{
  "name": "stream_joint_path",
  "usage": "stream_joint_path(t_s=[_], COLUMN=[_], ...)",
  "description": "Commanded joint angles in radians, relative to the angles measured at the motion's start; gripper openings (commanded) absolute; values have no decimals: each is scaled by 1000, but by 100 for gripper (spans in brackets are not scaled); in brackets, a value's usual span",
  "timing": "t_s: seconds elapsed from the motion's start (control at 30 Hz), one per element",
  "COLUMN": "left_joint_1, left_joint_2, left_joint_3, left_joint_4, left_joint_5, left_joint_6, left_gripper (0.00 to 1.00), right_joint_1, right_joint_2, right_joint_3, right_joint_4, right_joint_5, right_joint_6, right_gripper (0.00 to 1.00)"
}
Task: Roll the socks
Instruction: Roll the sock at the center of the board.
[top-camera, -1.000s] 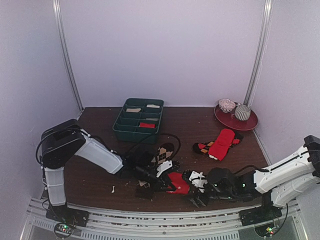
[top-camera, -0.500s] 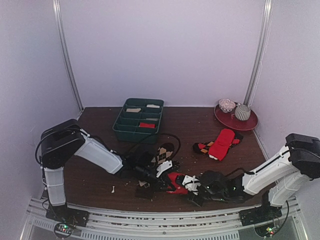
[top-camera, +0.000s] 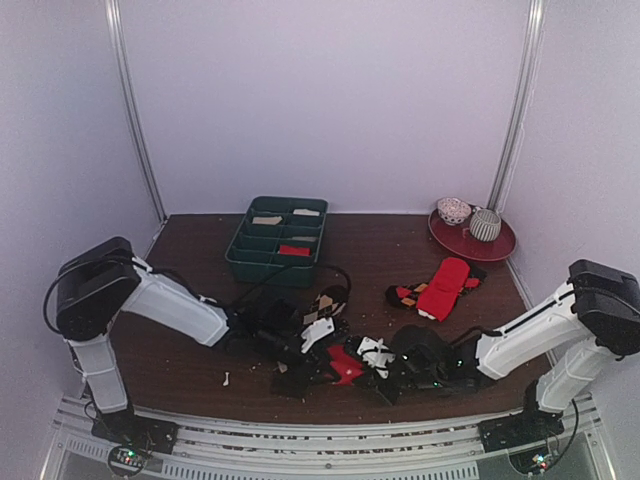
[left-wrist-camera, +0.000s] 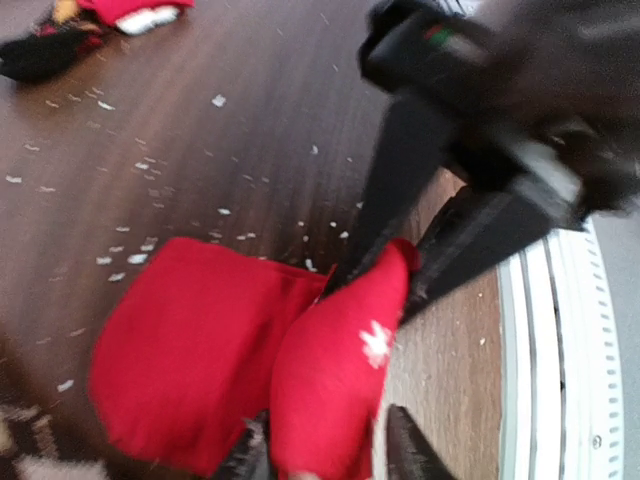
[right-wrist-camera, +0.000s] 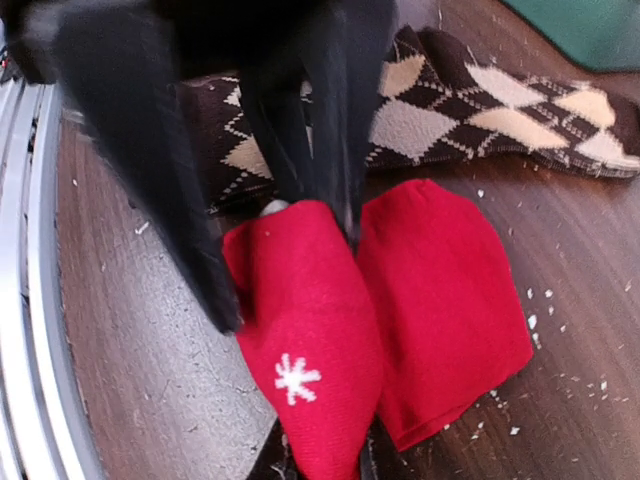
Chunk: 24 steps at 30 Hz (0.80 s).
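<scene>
The bright red sock (top-camera: 343, 364) lies near the table's front, one part flat and one part raised in a fold with a white snowflake mark (right-wrist-camera: 296, 378). My right gripper (right-wrist-camera: 325, 465) is shut on the near end of that fold; in the left wrist view its black fingers (left-wrist-camera: 395, 190) pinch the fold's far tip. My left gripper (left-wrist-camera: 325, 455) stands open, its jaws on either side of the same fold (left-wrist-camera: 335, 380), with a gap at one finger. The brown argyle sock (right-wrist-camera: 450, 110) lies just behind (top-camera: 325, 305).
Another pair, a red sock on a dark one (top-camera: 440, 286), lies at right centre. A green divided tray (top-camera: 278, 238) stands at the back, a red plate (top-camera: 497, 247) with two cups at back right. White crumbs dot the wood. The metal rail (left-wrist-camera: 560, 380) runs along the front edge.
My right gripper has moved left onto the red sock and closed on its fold. My left gripper's jaws have parted from that fold, and the left arm has shifted left.
</scene>
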Motion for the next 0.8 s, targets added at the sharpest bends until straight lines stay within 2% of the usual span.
stream_joint_path(t_s=[0.0, 0.2, 0.33, 0.57, 0.77], left_joint_1=[-4, -5, -5, -5, -5], left_joint_2=[-150, -228, -203, -96, -55], left_joint_3=[-36, -106, -133, -124, -117], left_joint_4=[-27, 64, 149, 220, 202], left_joint_5=[-106, -89, -54, -51, -82], left_joint_6=[59, 71, 86, 77, 84], left_gripper=[40, 48, 49, 48, 48], right_joint_1=[-56, -124, -145, -152, -159], right_joint_2=[-1, 97, 169, 240, 249], right_joint_3=[62, 207, 289, 337, 331], right_joint_4=[-214, -503, -632, -685, -686], right_joint_5=[-155, -331, -396, -432, -441], right_joint_6=[136, 180, 183, 167, 154], right_gripper=[4, 4, 4, 5, 5])
